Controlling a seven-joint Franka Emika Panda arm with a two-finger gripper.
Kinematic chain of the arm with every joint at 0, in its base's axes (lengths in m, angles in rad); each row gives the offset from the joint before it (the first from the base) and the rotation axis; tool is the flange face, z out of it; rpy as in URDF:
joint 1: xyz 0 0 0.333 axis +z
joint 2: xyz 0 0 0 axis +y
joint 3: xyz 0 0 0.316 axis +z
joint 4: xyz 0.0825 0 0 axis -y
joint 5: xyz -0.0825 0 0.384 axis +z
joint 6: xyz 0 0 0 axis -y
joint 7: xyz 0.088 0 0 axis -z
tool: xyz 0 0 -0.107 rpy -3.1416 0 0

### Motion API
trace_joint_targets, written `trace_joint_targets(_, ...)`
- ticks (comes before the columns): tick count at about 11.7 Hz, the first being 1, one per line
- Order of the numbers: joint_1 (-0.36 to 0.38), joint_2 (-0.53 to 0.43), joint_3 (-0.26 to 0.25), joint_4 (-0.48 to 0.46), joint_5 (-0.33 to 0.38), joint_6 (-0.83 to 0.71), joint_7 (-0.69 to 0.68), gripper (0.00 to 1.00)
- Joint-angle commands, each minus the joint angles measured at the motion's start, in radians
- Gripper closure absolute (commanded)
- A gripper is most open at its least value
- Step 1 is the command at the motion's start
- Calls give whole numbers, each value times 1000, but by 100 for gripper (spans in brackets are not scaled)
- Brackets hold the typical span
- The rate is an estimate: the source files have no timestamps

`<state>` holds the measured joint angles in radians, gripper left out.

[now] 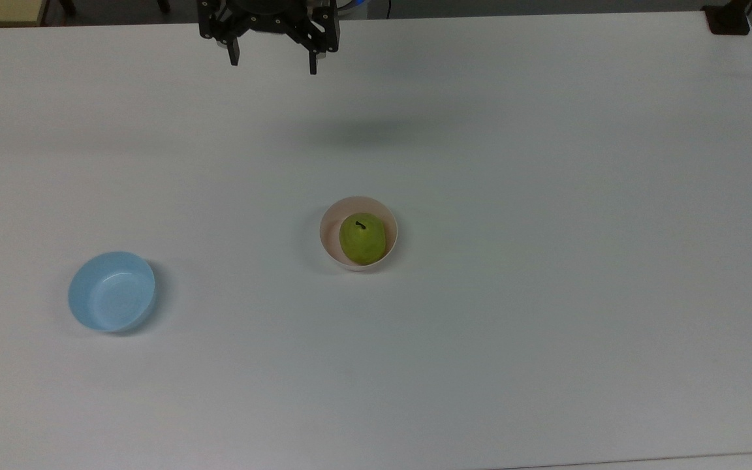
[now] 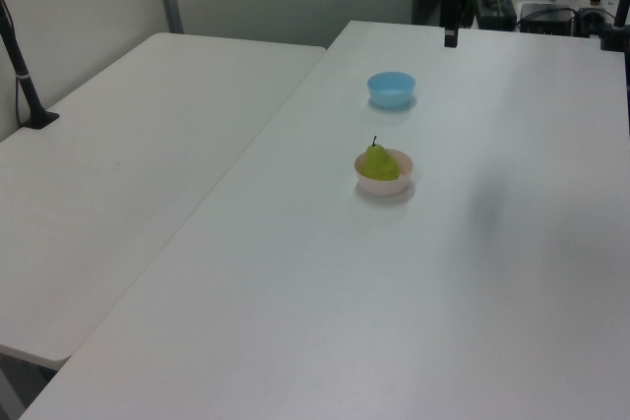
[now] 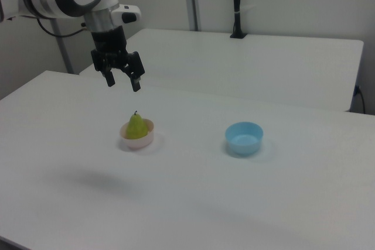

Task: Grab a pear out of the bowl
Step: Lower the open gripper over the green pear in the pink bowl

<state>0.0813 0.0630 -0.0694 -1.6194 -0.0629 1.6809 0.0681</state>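
Note:
A yellow-green pear with a short dark stem sits upright in the pale pink bowl near the table's middle. My gripper hangs open and empty, high above the table. In the top view it is at the upper edge, well away from the bowl. In the right view it hovers above and slightly left of the pear. One dark finger shows at the top of the left view.
A light blue bowl stands empty on the white table, at the top view's left. A second white table adjoins, with a black post clamped to it.

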Motion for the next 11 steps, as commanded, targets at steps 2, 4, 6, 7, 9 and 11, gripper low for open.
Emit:
trace_joint_targets(2, 9, -23, -7, -22, -17, -9, 7, 0)
trace_joint_targets(4, 9, -23, -7, -22, -17, -7, 7, 0)
trace_joint_targets(6, 9, -22, -7, -20, -15, -6, 7, 0)
trace_joint_targets(7, 9, -19, -6, -22, -15, -3, 7, 0)
trace_joint_targets(9, 11, -5, -6, -22, -11, 29, -39, 0)
trace_joint_targets(11, 12, 15, -6, -22, -3, 62, -95, 0)
